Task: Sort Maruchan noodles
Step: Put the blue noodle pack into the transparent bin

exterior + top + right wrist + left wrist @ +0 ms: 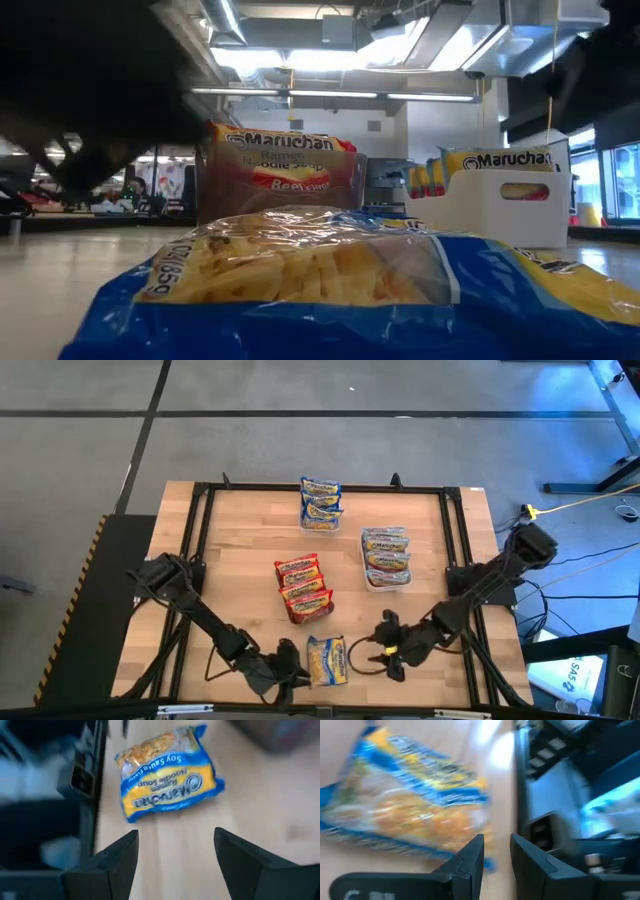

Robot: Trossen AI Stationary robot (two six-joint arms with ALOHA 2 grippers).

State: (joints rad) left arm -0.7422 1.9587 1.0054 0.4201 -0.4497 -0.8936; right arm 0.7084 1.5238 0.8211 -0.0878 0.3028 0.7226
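Note:
A blue-labelled Maruchan packet (327,661) lies flat on the wooden table near its near edge; it also shows in the low view (330,290). My left gripper (292,665) stands just left of this packet (405,805), narrowly open (497,847), with nothing between its fingers. My right gripper (372,652) is to the packet's right, partly open (175,845), and faces the packet (167,775) across a stretch of bare table.
Red-labelled packets (303,588) are stacked at the table's middle and stand in a clear container (275,170). A blue stack (321,502) sits by the far edge. Yellow-labelled packets fill a white container (386,560). A black frame rail (92,780) borders the table.

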